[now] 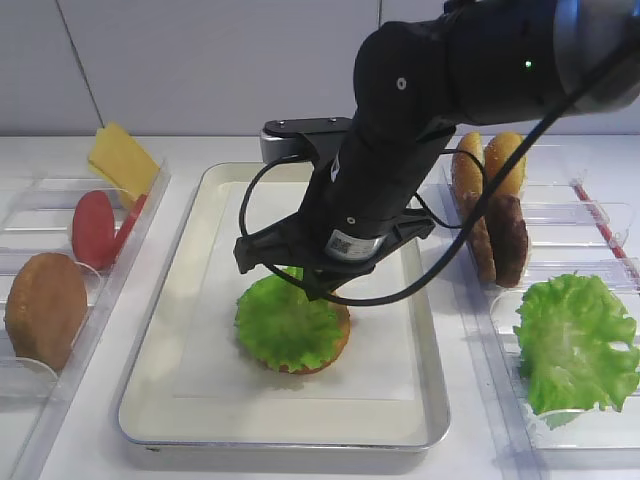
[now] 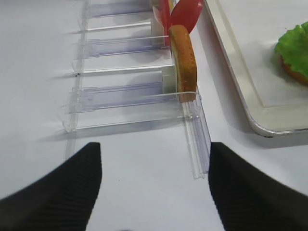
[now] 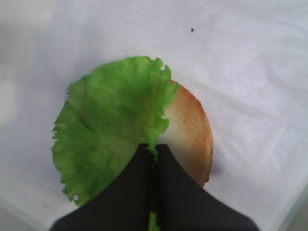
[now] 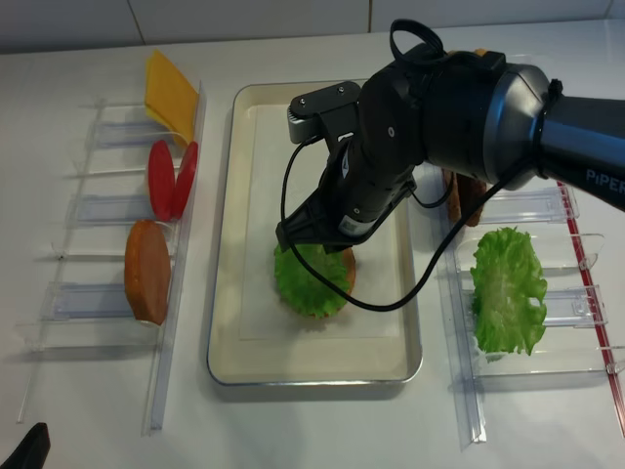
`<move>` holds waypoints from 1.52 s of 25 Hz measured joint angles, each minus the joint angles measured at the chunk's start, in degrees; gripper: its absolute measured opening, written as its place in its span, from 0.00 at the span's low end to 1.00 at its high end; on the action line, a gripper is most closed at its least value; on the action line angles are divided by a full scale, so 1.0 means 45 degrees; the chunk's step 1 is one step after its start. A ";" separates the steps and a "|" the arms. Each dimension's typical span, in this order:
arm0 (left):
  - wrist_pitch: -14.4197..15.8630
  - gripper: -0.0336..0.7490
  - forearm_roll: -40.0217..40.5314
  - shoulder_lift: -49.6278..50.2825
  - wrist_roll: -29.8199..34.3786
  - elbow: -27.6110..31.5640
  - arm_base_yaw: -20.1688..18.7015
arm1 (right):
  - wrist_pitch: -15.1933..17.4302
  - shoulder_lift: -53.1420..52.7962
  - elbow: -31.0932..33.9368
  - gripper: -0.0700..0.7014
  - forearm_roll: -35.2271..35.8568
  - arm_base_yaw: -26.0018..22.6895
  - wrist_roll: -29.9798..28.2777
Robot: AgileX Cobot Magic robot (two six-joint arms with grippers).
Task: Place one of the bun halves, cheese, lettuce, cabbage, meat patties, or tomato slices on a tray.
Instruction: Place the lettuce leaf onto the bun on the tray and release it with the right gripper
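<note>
Green and frilly, the lettuce lies draped over a bun half in the middle of the tray, covering most of the bread and leaving only a toasted crescent showing on one side. The right gripper hangs directly above it, and in the wrist view its two black fingers are clenched together on the leaf's rim, a sliver of green caught between them. That pinch at the very edge makes sense to me: the leaf is thin and floppy, so holding it by the frill lets the rest settle flat on the bun instead of bunching.

On the paper liner nothing else is stacked yet, so I judge the burger is at its second layer and the leaf is down but not let go.

Spare ingredients wait upright in clear plastic bins on the desk either side of the tray, which keeps each slice easy to pick by its top edge: cheese, tomato slices and a bun on the left, more buns, meat patties and a second, more irregular green leaf on the right.

The left gripper idles over the desk beside the left bins, fingers spread wide and holding nothing.
</note>
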 joint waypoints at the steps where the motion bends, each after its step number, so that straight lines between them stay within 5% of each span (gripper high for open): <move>1: 0.0000 0.62 0.0000 0.0000 0.0000 0.0000 0.0000 | -0.0022 0.0000 0.0000 0.15 0.0005 0.0000 -0.0052; 14: 0.0000 0.62 0.0000 0.0000 0.0000 0.0000 0.0000 | 0.0557 0.0000 0.0000 0.18 0.0034 0.0000 -0.0486; 22: 0.0000 0.62 0.0000 0.0000 0.0000 0.0000 0.0000 | 0.0681 0.0000 0.0000 0.47 -0.0137 0.0000 -0.0775; 30: 0.0000 0.62 0.0000 0.0000 0.0000 0.0000 0.0000 | 0.0762 0.0000 0.0000 0.64 -0.1398 0.0000 -0.0686; 38: 0.0000 0.62 0.0000 0.0000 0.0000 0.0000 0.0000 | 0.2732 0.0008 -0.1193 0.70 -0.2941 0.0000 -0.0436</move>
